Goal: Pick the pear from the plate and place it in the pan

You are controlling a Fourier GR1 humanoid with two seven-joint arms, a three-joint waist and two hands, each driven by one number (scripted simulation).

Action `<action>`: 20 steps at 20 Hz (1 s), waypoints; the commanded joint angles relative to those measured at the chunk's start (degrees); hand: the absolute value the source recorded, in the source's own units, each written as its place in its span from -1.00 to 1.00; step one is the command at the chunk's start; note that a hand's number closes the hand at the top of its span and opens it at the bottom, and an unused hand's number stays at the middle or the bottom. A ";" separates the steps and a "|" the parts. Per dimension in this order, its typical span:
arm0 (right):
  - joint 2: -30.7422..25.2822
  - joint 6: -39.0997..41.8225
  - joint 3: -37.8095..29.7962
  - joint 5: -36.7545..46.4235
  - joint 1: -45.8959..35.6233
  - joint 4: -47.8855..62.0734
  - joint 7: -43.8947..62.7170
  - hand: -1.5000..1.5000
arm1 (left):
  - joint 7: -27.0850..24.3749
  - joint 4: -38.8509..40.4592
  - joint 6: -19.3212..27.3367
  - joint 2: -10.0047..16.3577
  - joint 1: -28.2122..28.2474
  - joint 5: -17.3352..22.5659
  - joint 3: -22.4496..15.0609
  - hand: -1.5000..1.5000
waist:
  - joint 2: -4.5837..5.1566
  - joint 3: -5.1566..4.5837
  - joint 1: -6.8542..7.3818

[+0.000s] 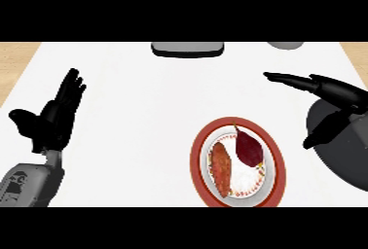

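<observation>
Right hand (338,92) spread open and empty, right of frame.
Dark red teardrop pear (248,149) lies on red-rimmed white plate (195,160), lower centre, beside an orange-brown food piece (221,168); a skewed grasp could snag that neighbour or roll the pear.

You can see the dark red pear (248,148) lying on the red-rimmed plate (197,163) near the bench's (144,121) front edge. The dark grey pan (339,160) sits at the right edge.

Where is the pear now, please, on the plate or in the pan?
On the plate: the dark red pear lies on its white centre, apart from the pan.
</observation>
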 commanded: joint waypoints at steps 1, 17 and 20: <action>2.35 2.68 1.37 5.55 -2.11 7.57 -5.28 -1.00 | 3.29 -4.53 -0.60 0.22 1.39 -0.30 -0.10 0.00 | 0.13 0.04 0.76; 6.56 1.44 5.87 14.11 -0.63 2.85 -5.60 -1.00 | 1.53 0.85 -0.68 -3.28 -1.77 -4.35 2.21 0.00 | -0.06 -0.01 -0.43; 8.26 -1.99 6.38 19.05 -2.95 8.40 -8.04 -1.00 | 3.68 -1.01 -2.89 -2.03 -2.75 -3.30 3.46 0.00 | 0.06 0.01 0.10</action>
